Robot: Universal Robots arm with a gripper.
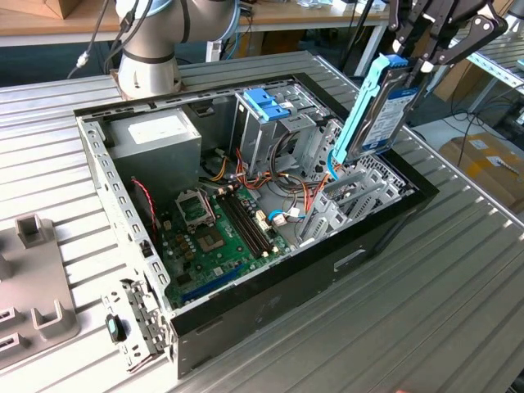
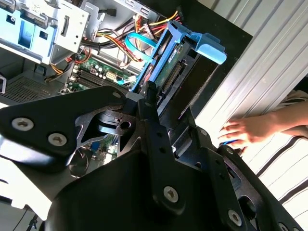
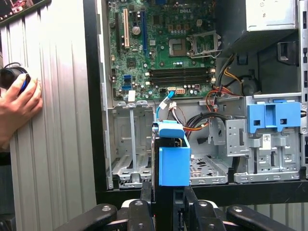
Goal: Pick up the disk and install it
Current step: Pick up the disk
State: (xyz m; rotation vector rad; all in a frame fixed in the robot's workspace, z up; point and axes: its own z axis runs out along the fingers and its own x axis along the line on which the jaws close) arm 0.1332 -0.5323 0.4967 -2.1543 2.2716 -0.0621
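Black gripper (image 3: 166,199) linkage sits right up against the lens, and the jaws are closed in on the disk (image 3: 172,161). One finger presses each flat face, with only the drive's thickness between them. The grip looks to be at one end of the drive, so the rest runs free beyond the jaws. That's sensible to my eye, since the free end is the one that has to meet a bay.

Over to the exterior view: the disk (image 1: 385,110) is up in the air and tilted, with its light-blue carrier rail (image 1: 360,110) along one edge. Its low end is down around the rim of the open computer case (image 1: 270,303). It's not seated, and I can't tell whether it touches anything there.

Straight beyond the jaws in the first wrist view sit the empty metal drive bays (image 3: 130,144). Off to one side of them is the cage with the blue latch (image 3: 274,118). The motherboard (image 3: 168,48) lies farther out, past the bays. A thin blue cable (image 3: 162,103) loops up just beyond the drive's free end.

A person's hand (image 3: 17,103) rests on the ribbed table (image 3: 57,120), outside the case wall and well apart from the jaws.
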